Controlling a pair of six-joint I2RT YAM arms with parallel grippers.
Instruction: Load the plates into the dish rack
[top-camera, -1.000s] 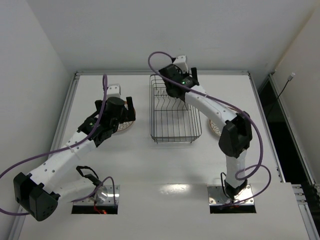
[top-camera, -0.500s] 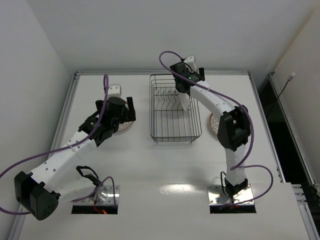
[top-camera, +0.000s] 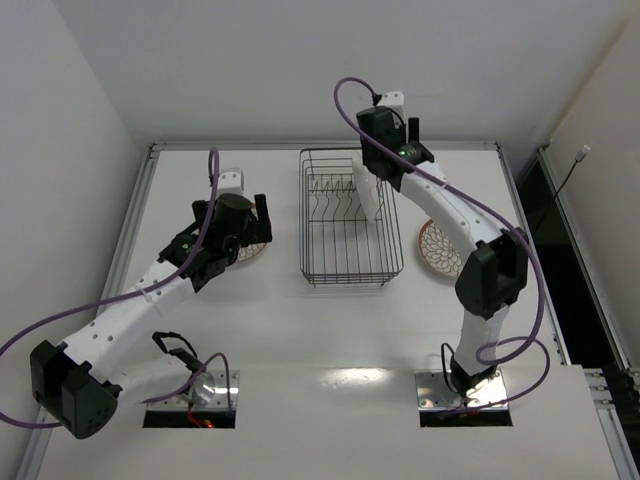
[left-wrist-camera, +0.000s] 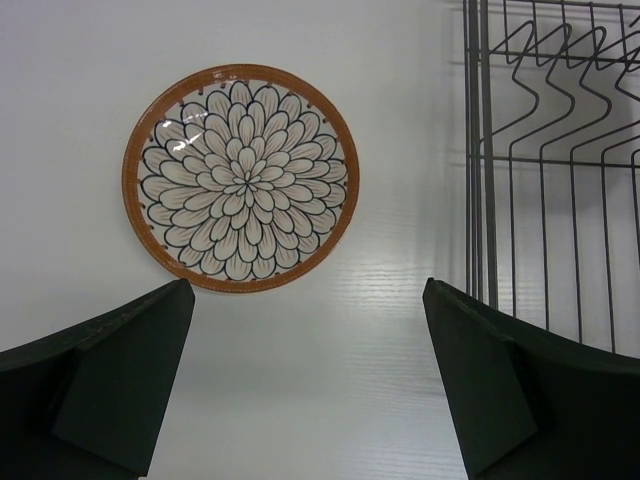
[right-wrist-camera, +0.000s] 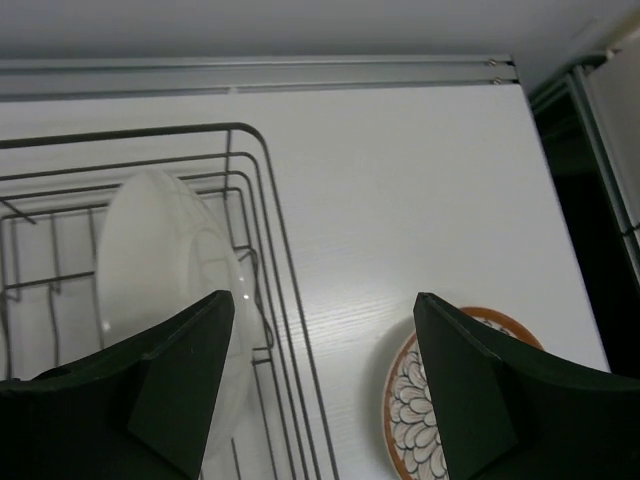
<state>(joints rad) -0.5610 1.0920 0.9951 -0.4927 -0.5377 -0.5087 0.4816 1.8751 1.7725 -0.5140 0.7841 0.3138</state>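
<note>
The dark wire dish rack (top-camera: 345, 262) stands mid-table. A white plate (top-camera: 372, 196) stands on edge between its prongs at the right side. The right wrist view shows this plate's pale underside (right-wrist-camera: 165, 285) and the rack's rim (right-wrist-camera: 268, 250). My right gripper (top-camera: 400, 160) is open and empty, above the rack's far right corner (right-wrist-camera: 325, 390). A brown-rimmed petal plate (top-camera: 440, 250) lies flat right of the rack (right-wrist-camera: 400, 415). A second petal plate (left-wrist-camera: 240, 178) lies flat left of the rack. My open, empty left gripper (left-wrist-camera: 310, 380) hovers over its near side and partly hides it in the top view (top-camera: 252, 228).
The rack's left wall and prongs (left-wrist-camera: 540, 150) are just right of the left gripper. An aluminium rail (right-wrist-camera: 250, 75) runs along the table's far edge. A dark gap (top-camera: 560, 230) lies beyond the right edge.
My right gripper has let go of the white plate, now standing in the rack, and has drawn back up and to the right. The left arm has hardly moved.
</note>
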